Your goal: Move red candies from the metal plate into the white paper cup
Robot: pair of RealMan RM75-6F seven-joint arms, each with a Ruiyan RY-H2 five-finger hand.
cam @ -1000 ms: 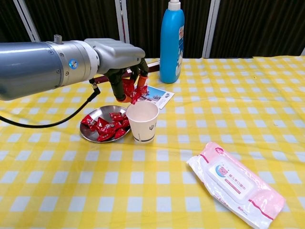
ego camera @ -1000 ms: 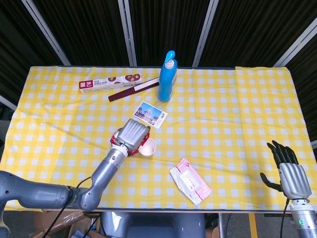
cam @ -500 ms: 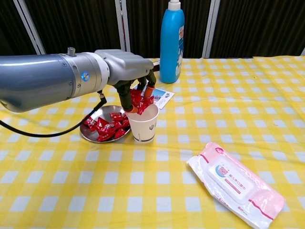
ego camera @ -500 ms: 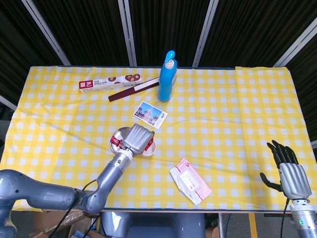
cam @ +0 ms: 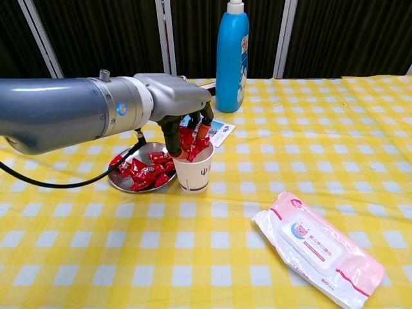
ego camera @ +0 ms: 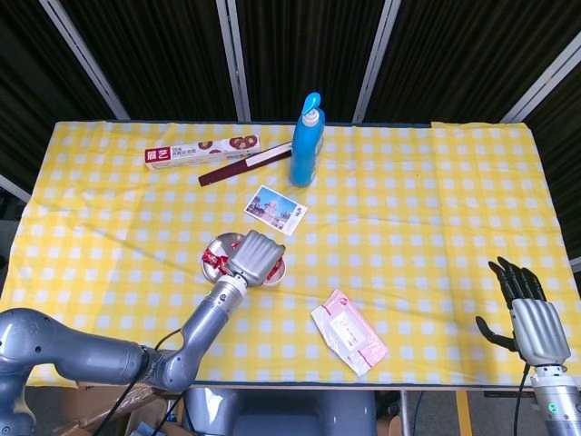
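A metal plate [cam: 122, 181] [ego camera: 211, 247] holding several red candies [cam: 143, 170] sits left of centre. The white paper cup [cam: 195, 175] stands against its right side. My left hand [cam: 183, 112] [ego camera: 255, 257] hovers right over the cup's mouth, fingers pointing down and pinching a red candy [cam: 193, 143] at the rim. In the head view the hand hides most of the cup. My right hand [ego camera: 526, 309] hangs at the table's front right corner, fingers apart, holding nothing.
A blue bottle [cam: 232, 56] stands behind the cup, with a postcard [cam: 217, 131] between them. A pink wet-wipe pack [cam: 318, 248] lies at the front right. A biscuit box [ego camera: 201, 153] and a dark stick [ego camera: 245, 164] lie at the back left.
My left hand has carried the candy rightward from above the plate and lowered it onto the cup's mouth. The right hand has not moved.
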